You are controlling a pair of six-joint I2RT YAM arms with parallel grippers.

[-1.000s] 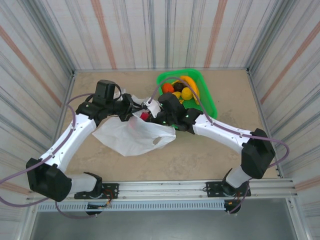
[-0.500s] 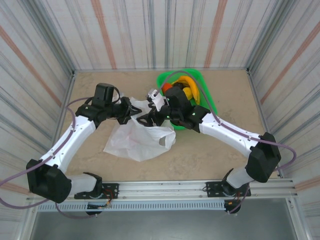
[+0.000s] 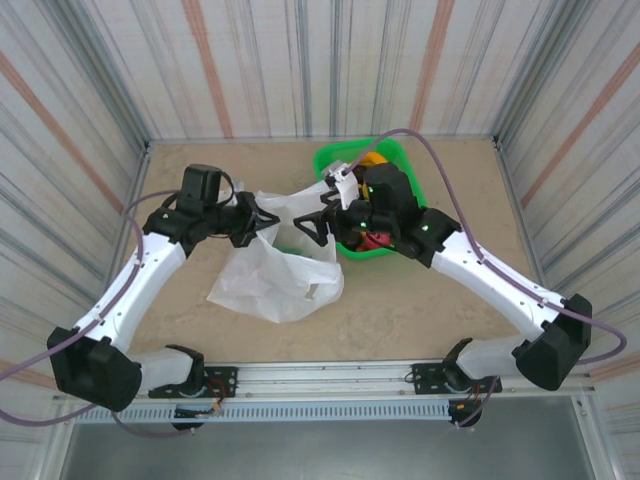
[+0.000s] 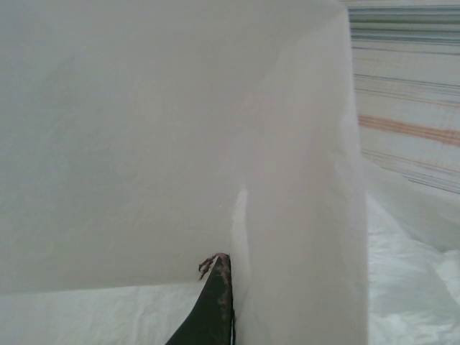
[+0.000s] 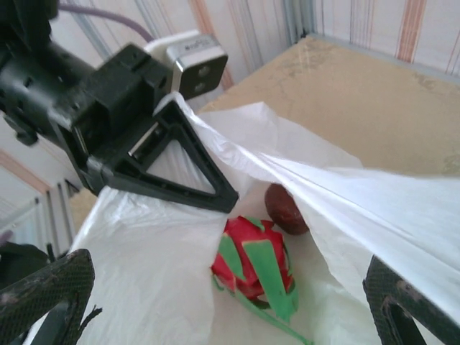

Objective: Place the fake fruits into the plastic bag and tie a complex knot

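Thin white plastic bag [image 3: 275,285] is clamped open in left gripper's [image 3: 262,225] jaws; pink-red toy fruit [image 5: 251,262] now delivered, right gripper [image 3: 312,228] is withdrawn toward green plastic basket [image 3: 322,160], jaws spread empty.

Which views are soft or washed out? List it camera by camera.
Left wrist: plastic bag close to the lens, a pale, featureless blur; striped wall at right soft too. Right wrist: pink-red fruit fairly sharp, near fingertips blurred at the bottom corners. Top external: even light, sharp, faint shadows under the bag.
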